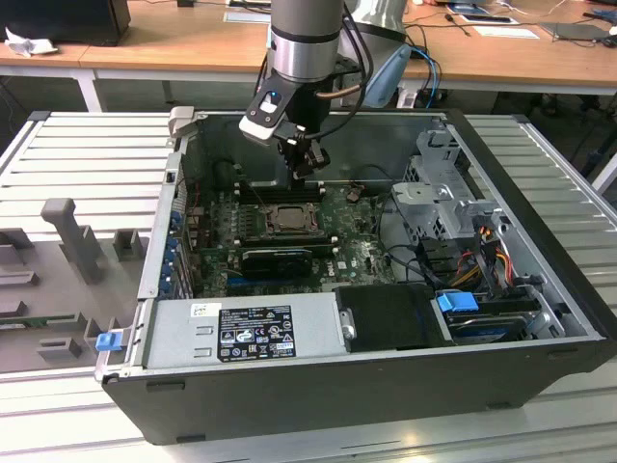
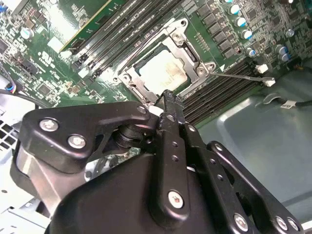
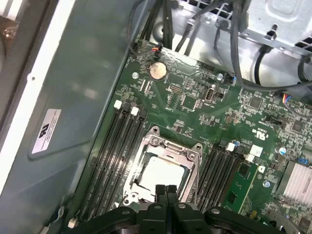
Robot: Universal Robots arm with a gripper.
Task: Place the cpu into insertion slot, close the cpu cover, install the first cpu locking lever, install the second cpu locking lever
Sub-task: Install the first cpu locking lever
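Black linkage of the hand (image 2: 168, 97) lies closest in both wrist views, and its two fingertips are pressed together with nothing between them, so the hand is narrow and empty. Just beyond those tips sits the cpu (image 3: 163, 171), its dull silver face showing through the square window of the cpu cover (image 3: 170, 148), which appears to lie flat over it. The chip is therefore already seated in the insertion slot (image 1: 262, 218), and by my reading the cover is down. In the exterior view the hand (image 1: 307, 172) hangs inside the open computer case (image 1: 386, 386). On that view's clock face the slot lies at about six o'clock from the fingertips, near but apart from them. The hand looks to be above one edge of the socket, not above its middle. In the second wrist view a thin lever rod (image 2: 239, 76) runs out from a corner of the socket, its long axis reaching across the black memory slots (image 2: 219, 95). It seems to stand free there and not tucked against the frame, though I cannot tell for sure whether it is latched. Green circuit board (image 3: 195, 92) surrounds the socket, and the case rests on a ribbed grey surface (image 1: 87, 154).
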